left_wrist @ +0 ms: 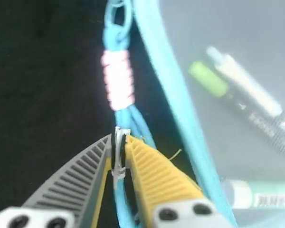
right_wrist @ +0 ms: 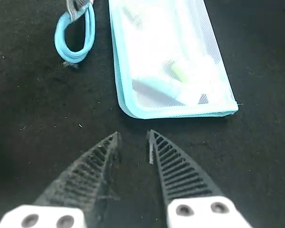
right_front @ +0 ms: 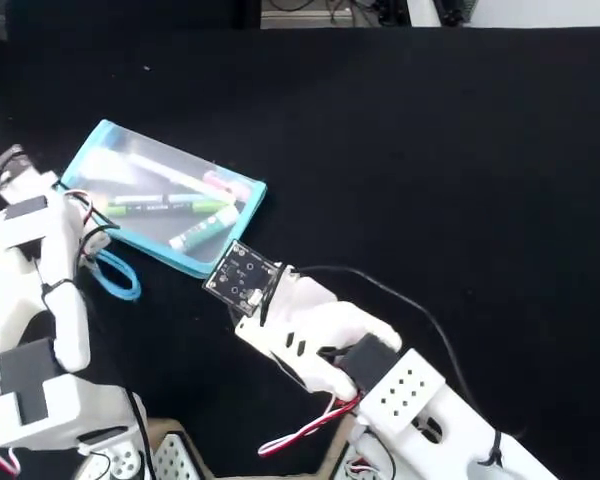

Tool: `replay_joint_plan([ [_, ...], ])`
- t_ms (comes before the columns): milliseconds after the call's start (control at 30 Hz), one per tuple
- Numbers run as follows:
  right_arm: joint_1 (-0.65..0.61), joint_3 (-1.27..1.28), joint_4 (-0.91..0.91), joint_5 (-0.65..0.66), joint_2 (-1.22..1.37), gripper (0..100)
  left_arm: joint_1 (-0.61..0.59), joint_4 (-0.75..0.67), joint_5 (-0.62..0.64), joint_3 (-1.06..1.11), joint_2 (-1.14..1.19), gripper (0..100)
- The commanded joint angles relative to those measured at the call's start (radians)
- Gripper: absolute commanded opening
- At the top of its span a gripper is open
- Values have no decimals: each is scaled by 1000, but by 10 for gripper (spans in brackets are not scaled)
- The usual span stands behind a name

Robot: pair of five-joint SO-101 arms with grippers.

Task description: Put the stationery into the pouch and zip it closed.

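Several markers [right_front: 170, 205] lie inside the pouch [right_front: 88, 150], flat on the table [right_front: 430, 150]. My left gripper [left_wrist: 117, 152] pinches its blue pull cord [left_wrist: 118, 78] tight, seemingly to drag the zip. My right gripper [right_wrist: 133, 137] hovers parted and empty near the pouch's end, to brace it.

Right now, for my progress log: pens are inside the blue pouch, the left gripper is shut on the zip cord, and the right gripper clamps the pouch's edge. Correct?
Not quite: the right gripper is open, just short of the pouch, gripping nothing, as the right wrist view shows. The rest stands.
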Motion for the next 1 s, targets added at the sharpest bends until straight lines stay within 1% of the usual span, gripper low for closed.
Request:
replay_joint_plan([
  [0, -8, -4, -15, -6, -22, 90, 62, -32, 3, -58, 31, 30],
  [100, -8, -4, -14, -6, -22, 90, 74, -6, 5, -91, 49, 30],
  [267, -8, -2, -14, -6, -22, 90, 38, 75, 0, -179, 49, 42],
  [333, -8, -2, -14, -6, -22, 90, 7, 123, 0, -239, 51, 98],
  [400, -8, -2, -14, -6, -22, 90, -24, 161, 0, -297, 60, 178],
  [467, -8, -2, -14, -6, -22, 90, -47, 164, 0, -325, 61, 236],
  [500, -8, -2, -14, -6, -22, 90, -53, 152, 0, -328, 61, 243],
  [633, -8, -2, -14, -6, -22, 90, -76, 77, 0, -320, 75, 221],
  [800, -8, -2, -14, -6, -22, 90, -110, 17, 0, -338, 198, 212],
  [867, -8, -2, -14, -6, -22, 90, -124, 21, 0, -374, 261, 205],
  [967, -8, -2, -14, -6, -22, 90, -140, 78, 0, -455, 342, 202],
])
